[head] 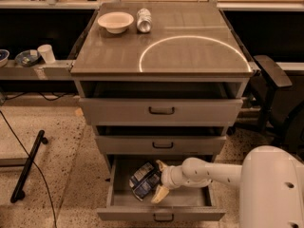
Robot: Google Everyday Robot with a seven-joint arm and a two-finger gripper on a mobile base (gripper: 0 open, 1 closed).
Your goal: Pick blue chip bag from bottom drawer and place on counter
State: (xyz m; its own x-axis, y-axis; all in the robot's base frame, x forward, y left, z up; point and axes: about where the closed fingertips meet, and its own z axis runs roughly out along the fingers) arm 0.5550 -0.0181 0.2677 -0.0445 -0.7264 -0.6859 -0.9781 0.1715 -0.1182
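Observation:
The blue chip bag (pixel 144 180) lies crumpled in the open bottom drawer (pixel 161 214), left of its middle. My gripper (pixel 160 179) reaches into the drawer from the right on a white arm. Its cream fingers are spread, one above the bag's right edge and one below it, close against the bag. The counter (pixel 190 51) is the glossy grey-brown top of the cabinet, with a bright circular light reflection on it.
A white bowl (pixel 115 21) and a silver can (pixel 144 20) stand at the counter's back left. The two upper drawers (pixel 161 111) are partly pulled out. A dark chair (pixel 273 94) stands at the right, a black pole (pixel 28 165) lies on the floor left.

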